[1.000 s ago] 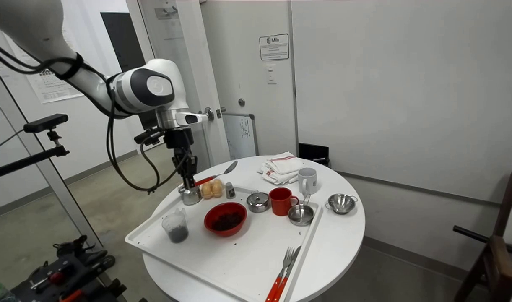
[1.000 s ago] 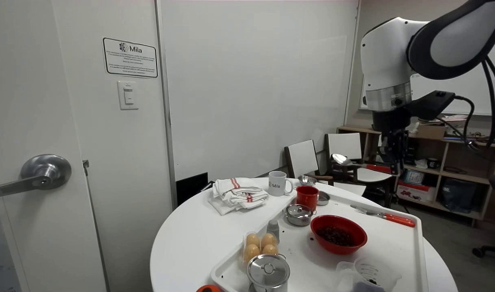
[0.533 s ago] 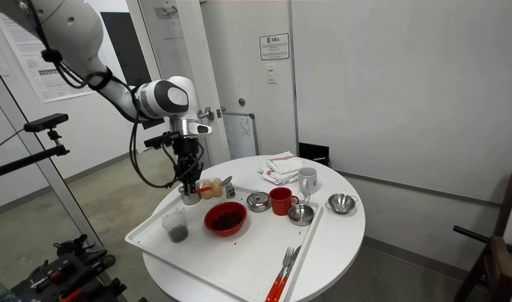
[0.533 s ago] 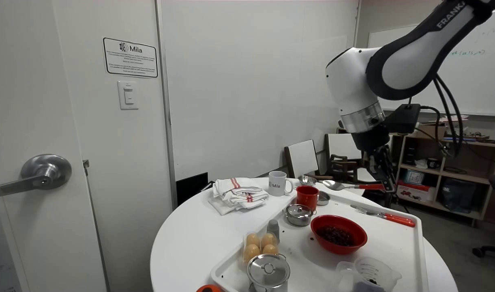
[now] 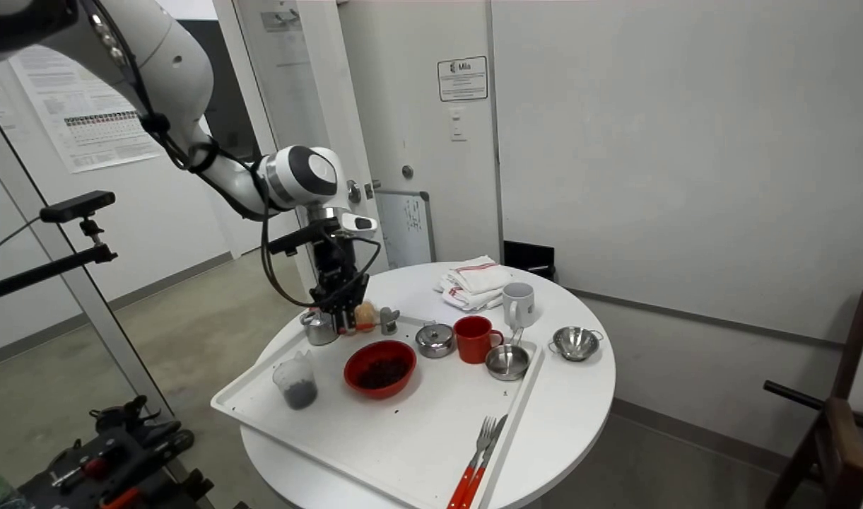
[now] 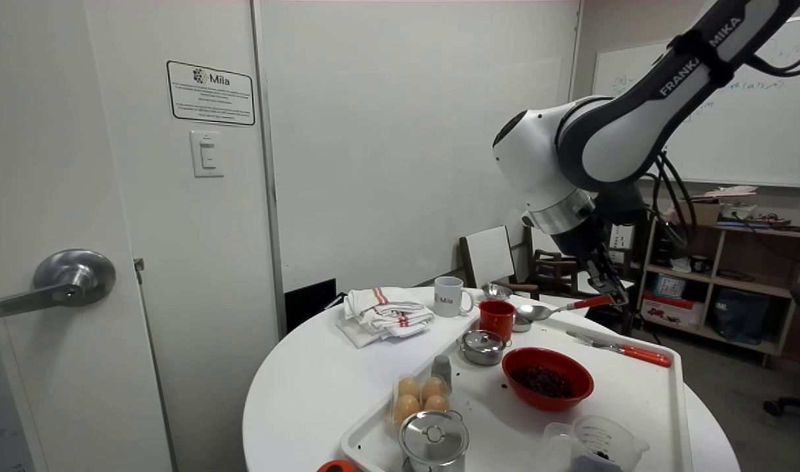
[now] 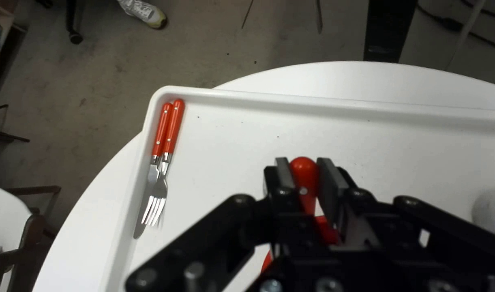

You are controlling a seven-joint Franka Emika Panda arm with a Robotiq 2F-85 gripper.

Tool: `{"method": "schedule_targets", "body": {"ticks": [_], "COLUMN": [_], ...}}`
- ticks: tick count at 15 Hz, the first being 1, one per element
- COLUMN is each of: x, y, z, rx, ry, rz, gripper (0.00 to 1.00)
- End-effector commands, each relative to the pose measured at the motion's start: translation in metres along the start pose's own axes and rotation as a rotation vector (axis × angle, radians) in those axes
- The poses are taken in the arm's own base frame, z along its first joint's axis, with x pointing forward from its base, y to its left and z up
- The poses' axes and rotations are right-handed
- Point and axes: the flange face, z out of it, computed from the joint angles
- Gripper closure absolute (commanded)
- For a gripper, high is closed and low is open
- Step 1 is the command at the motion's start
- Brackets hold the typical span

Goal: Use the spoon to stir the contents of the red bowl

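Note:
The spoon is held in the air by its orange-red handle (image 6: pixel 591 302); its silvery head (image 6: pixel 534 313) points away from the gripper and dips slightly lower than the handle. My gripper (image 7: pixel 305 170) is shut on the handle's rounded end, which shows between the pads in the wrist view. In an exterior view the gripper (image 5: pixel 343 326) hangs beyond the red bowl (image 5: pixel 385 391), spoon apart from it. The red bowl (image 6: pixel 549 401) rests on the tray with dark bits inside. In the wrist view the gripper hides most of the bowl, and the spoon's head is out of sight.
On the white tray (image 5: pixel 403 452) stand a clear measuring cup (image 5: pixel 295 382), a red cup (image 5: pixel 473 343), a small lidded pot (image 5: pixel 435 341), a shaker (image 6: pixel 441 370), eggs (image 6: pixel 406 408) and a larger lidded pot (image 6: pixel 434 438). Fork (image 7: pixel 158 194) and knife (image 7: pixel 144 211) lie along one edge.
The arm has lowered and brought the spoon down nearer to tray height, shifting rightward in one exterior view and leftward in the other. The spoon's head now dips. The bowl has not moved.

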Motion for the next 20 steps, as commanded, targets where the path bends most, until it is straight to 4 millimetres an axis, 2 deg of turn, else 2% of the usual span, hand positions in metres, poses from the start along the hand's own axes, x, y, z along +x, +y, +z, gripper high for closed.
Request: {"method": "schedule_targets", "body": {"ticks": [1,6,9,17,20], "x": [0.019,0.032,0.039,0.06,0.062], "y": [-0.001,-0.004,-0.011,-0.019,-0.027], "z": [0.006,0.008,0.004,0.01,0.004], "rx": [-0.101,-0.176,-0.254,-0.438,-0.476], "ry": [-0.084,-0.171,-0.174,-0.244,-0.229], "rz": [-0.1,-0.149,-0.202,-0.321,-0.363], "gripper": [0.95,0.95,0.95,0.95,0.95]}}
